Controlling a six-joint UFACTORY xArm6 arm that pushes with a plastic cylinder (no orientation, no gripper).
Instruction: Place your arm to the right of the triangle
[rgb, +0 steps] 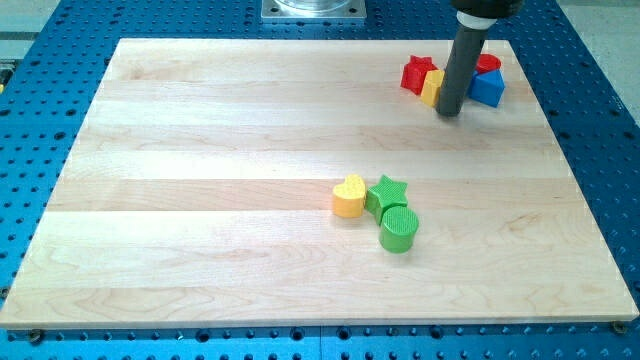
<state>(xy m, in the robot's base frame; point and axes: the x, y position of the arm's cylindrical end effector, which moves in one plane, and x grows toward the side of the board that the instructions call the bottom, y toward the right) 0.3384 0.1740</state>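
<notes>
1. Seven small blocks sit on the wooden counter (200, 150), in two groups: four at the upper right of the frame, three near the middle.
2. Upper right group: a red star (418, 74), a yellow block (432, 89) whose shape I cannot make out, a red block (488, 63) mostly in view to the right of my rod, and a blue block (488, 88) with slanted sides, which I take to be the triangle.
3. Middle group: a yellow heart (348, 196), a green star (387, 191) and a green cylinder (399, 229), touching one another.
4. I carry no gripper, so there is nothing to spread or press together; I have only a rod, and my tip (450, 111) rests on the counter.
5. My tip stands between the yellow block and the blue triangle, just at the triangle's left, at or very near its edge.
6. The triangle looks light, rigid and smooth, so it should slide at a slight nudge. I judge it needs no taking hold of.
7. To reach its right side, I would pass around its lower edge without brushing it.
</notes>
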